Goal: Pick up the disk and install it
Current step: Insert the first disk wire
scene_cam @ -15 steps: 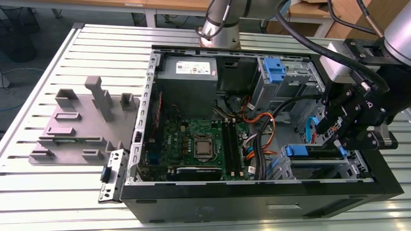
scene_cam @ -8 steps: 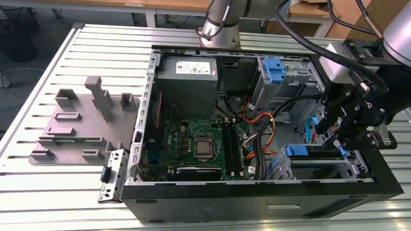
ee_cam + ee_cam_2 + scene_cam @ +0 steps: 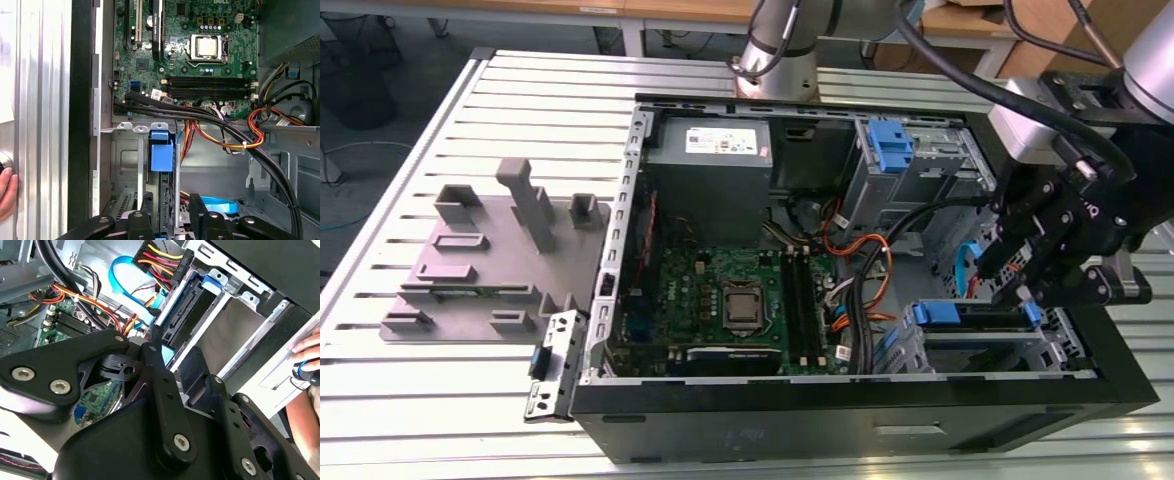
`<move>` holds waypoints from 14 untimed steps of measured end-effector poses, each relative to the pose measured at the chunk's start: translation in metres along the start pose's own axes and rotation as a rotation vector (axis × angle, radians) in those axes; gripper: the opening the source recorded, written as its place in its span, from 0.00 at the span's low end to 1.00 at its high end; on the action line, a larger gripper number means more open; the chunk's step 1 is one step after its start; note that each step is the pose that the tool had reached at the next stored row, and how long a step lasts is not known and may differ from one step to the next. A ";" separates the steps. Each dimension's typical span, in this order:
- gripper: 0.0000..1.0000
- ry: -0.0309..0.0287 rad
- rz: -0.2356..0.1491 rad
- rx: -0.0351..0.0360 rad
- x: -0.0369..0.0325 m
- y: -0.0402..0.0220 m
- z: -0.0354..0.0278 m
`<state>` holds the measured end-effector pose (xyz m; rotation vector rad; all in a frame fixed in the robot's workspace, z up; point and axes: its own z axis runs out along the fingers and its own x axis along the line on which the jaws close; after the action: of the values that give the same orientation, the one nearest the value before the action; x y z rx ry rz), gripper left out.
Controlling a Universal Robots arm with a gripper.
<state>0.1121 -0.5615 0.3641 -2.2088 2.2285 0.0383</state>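
Disk (image 3: 161,200) sits edge-on below the open fingers (image 3: 170,220), all the way in its drive bay (image 3: 125,165).
Fingers look open over its middle, between its blue rails.

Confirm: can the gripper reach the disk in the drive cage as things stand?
Probably yes. The gripper sits right at the disk, which stands on edge in the drive cage. The black cables run past beyond it, not between the two, so nothing visible blocks the approach.
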 end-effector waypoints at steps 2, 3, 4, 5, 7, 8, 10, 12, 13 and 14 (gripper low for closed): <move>0.42 0.0000 0.000 0.0000 -0.0019 0.0000 0.0001; 0.42 0.0001 0.000 0.0000 -0.0030 0.0000 0.0001; 0.42 0.0002 0.000 0.0000 -0.0042 0.0000 0.0001; 0.42 -0.0001 0.000 0.0000 -0.0056 0.0000 0.0003; 0.42 0.0000 0.000 0.0000 -0.0080 0.0001 0.0006; 0.42 0.0000 0.000 0.0000 -0.0092 0.0001 0.0007; 0.42 0.0000 0.000 0.0000 -0.0114 0.0001 0.0011; 0.42 0.0000 0.000 0.0000 -0.0128 0.0001 0.0017; 0.42 -0.0001 0.000 0.0000 -0.0131 0.0001 0.0023; 0.42 -0.0002 0.000 0.0000 -0.0134 0.0001 0.0030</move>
<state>0.1121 -0.5481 0.3615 -2.2087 2.2284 0.0385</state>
